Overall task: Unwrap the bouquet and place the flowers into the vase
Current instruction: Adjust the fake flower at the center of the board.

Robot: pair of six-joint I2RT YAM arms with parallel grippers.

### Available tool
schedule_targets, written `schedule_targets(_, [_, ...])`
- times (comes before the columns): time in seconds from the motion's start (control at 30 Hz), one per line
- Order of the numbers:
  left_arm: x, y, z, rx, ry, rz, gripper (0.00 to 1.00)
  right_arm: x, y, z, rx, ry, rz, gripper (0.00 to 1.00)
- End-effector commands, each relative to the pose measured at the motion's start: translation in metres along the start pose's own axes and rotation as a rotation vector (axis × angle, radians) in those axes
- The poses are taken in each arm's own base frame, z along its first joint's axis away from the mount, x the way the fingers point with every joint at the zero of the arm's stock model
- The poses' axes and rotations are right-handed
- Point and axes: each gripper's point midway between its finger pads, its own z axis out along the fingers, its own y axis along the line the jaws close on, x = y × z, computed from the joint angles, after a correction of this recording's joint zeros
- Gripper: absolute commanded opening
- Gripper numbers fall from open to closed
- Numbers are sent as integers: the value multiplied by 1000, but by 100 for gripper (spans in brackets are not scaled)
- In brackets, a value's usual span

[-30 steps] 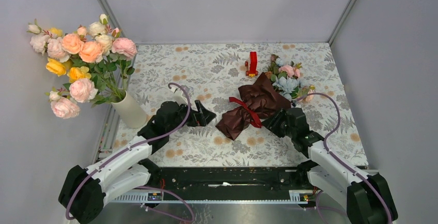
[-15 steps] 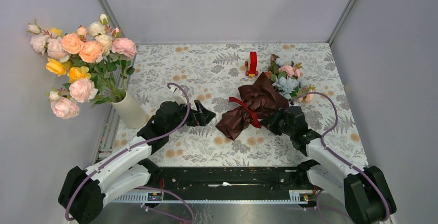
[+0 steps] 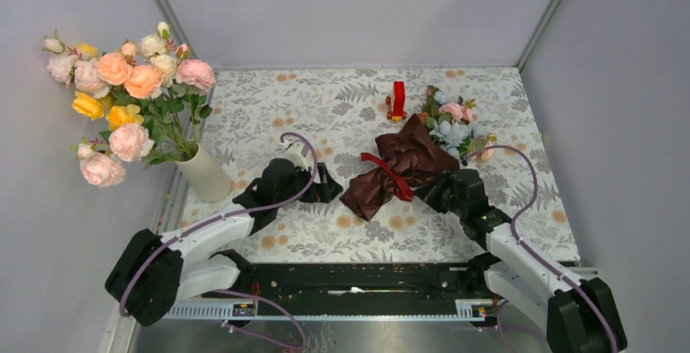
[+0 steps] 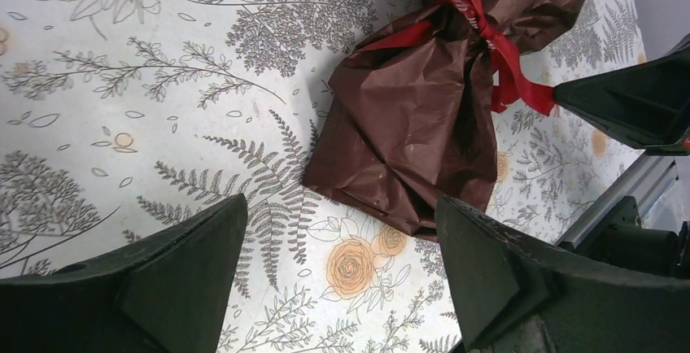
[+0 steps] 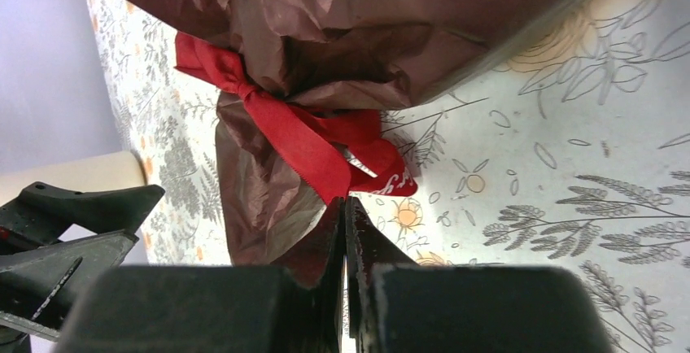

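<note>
Maroon-wrapped bouquet [image 3: 403, 166] lying flat, white vase [image 3: 203, 176] upright, far left

Top camera first: the flowers' [image 3: 452, 122] stems vanish inside the dark red wrapping paper [image 3: 407, 158], not a stem showing. The right tool [image 3: 425, 192] has its tips tucked against the paper's edge, lost from above. On the right wrist camera the ribbon [image 5: 293, 137] tail drops straight to the pressed-together tips, but whether it's caught between them I can't tell. Its white lettering is too small to read. The bouquet's [image 4: 423, 109] bloom end is cut off at the top edge on both wrist cameras. The vase [image 3: 203, 176] mouth is buried under rose leaves [image 3: 175, 125]. That small red object [image 3: 398, 99] is too small to identify.
</note>
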Motion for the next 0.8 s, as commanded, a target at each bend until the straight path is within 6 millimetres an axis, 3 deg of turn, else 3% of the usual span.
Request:
schedule_targets(0.0, [-15,-16,15,59,-56,63,90,-19,-3,-6,53,-71,-65,0])
schedule_targets(0.1, [-8,-17,29,62,-18,64,85,-17,-10,-10,94,-60,-83,0])
schedule_targets(0.3, [-3,-43,51,130,9,81,69,-19,-9,-15,102,-62,-100,0])
schedule_targets(0.47, [3,-60,62,171,35,103,63,-25,-10,-18,122,-82,-115,0])
schedule_targets(0.77, [37,-81,73,220,118,127,56,-28,-10,-21,137,-89,-133,0])
